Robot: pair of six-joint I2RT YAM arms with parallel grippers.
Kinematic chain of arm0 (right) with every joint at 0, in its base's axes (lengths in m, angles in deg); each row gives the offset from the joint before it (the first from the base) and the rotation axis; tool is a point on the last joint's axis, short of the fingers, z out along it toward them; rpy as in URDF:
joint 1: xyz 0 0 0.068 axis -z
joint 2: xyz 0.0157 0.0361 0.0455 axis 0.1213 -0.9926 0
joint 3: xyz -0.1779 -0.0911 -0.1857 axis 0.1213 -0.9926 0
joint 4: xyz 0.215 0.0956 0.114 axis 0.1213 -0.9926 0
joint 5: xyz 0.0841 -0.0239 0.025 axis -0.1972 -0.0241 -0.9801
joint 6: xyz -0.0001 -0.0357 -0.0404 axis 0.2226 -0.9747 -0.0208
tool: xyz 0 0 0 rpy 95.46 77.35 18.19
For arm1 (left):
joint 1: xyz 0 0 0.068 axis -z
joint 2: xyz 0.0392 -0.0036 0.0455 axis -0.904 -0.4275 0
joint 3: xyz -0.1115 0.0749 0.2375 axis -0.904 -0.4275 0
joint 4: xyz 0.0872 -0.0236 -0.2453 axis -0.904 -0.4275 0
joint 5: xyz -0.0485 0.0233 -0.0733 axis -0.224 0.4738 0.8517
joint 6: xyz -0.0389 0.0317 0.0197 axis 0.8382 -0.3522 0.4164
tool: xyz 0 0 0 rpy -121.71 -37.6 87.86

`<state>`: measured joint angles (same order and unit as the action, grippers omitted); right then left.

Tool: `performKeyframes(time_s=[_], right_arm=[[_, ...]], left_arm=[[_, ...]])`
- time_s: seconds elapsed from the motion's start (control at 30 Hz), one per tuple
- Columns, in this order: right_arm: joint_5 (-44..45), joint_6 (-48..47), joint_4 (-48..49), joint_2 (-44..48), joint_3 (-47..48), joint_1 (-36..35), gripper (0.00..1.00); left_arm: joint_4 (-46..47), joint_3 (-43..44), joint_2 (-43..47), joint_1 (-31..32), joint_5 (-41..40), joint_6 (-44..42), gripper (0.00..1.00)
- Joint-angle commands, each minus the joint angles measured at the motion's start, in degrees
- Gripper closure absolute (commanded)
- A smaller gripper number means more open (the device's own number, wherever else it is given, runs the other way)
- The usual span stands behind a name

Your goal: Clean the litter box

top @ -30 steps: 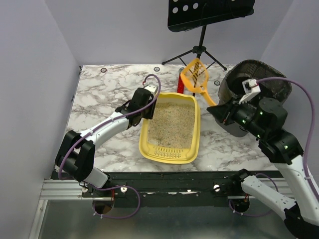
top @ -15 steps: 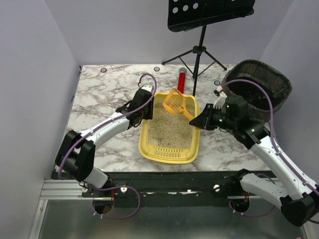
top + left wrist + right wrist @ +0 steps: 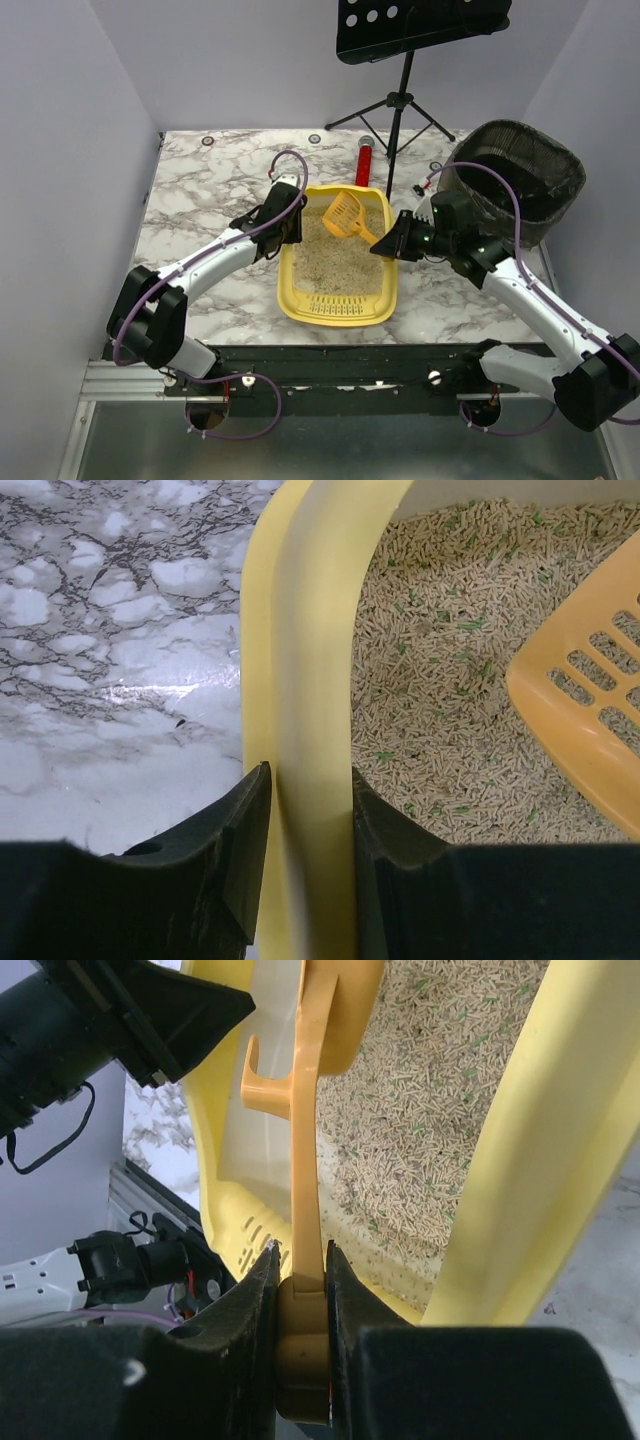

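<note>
Look for the box point(image 3: 335, 308) in the middle of the desk point(image 3: 200, 190), between the 2 arms, with the bin point(image 3: 510, 128) well apart at the far right corner.

Pinned at its left wall by the left tool point(image 3: 308, 790): 1 finger outside by the desk, 1 inside by the litter point(image 3: 440, 680), closed on the yellow wall in the far half. Probably done to stop the box sliding or turning while raked from the other side.

Worked from the right by the right tool point(image 3: 300, 1270), clamped on the end of the scoop point(image 3: 345, 215) handle. Gripped that far back, likely, for reach over the right wall without dipping the wrist into the litter. Holds the slotted head over the far half of the litter, just above or just touching; cannot tell which.

Lies with its long axis running near to far across the desk, leaning slightly off square. Points its ridged, slotted lip at the arm bases and its rounded end at the back. Open side up, litter spread fairly flat inside.

Scoop head aimed far-left, handle trailing back near-right, crossing the right rim at a slant.

Judged as mid-sift: no clump made out in the head to carry to the bin.
</note>
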<state>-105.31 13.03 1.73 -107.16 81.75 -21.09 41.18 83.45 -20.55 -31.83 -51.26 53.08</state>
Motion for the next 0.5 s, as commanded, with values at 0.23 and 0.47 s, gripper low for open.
performKeyframes(time_s=[0.23,0.47], right_arm=[[-2.1,0.1,8.1,-4.2,-0.2,-0.1,0.99],[-2.0,-0.6,8.2,-5.7,0.2,-0.1,0.99]], left_arm=[[-6.0,-1.8,3.1,-0.4,-4.0,2.3,0.58],[-6.5,-2.7,4.7,-0.3,-5.0,3.7,0.58]])
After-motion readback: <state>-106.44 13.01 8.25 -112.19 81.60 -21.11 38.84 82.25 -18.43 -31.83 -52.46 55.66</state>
